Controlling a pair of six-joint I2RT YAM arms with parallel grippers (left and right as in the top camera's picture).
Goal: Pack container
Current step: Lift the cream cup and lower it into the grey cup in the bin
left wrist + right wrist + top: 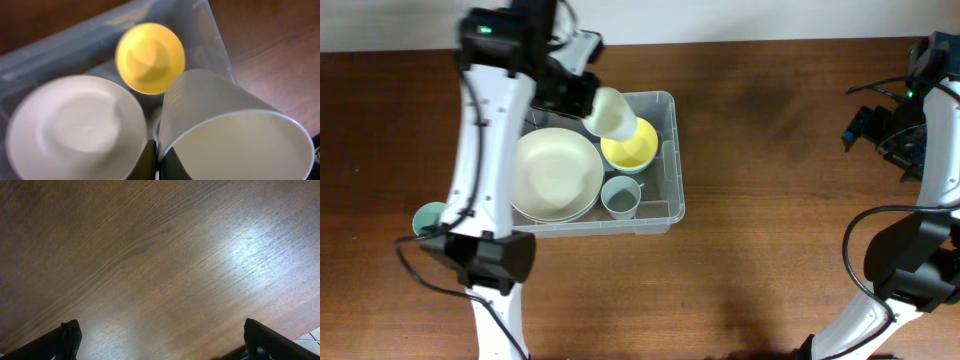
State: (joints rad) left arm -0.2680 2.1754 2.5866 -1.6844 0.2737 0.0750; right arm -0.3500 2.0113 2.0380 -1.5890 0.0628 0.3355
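Container [676,165] looks light, stiff, slick, best gripped at its rolled rim; left claw [156,162] clamps cup [225,120], right claw [160,330] apart.

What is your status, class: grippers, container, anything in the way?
Left gripper shut on cream cup, over container. Right gripper open above table. Container holds white bowl, yellow bowl, grey cup. Nothing in the way.

Clear plastic container [670,150], glossy wood-grain table [160,255], smooth cream cup [235,130]
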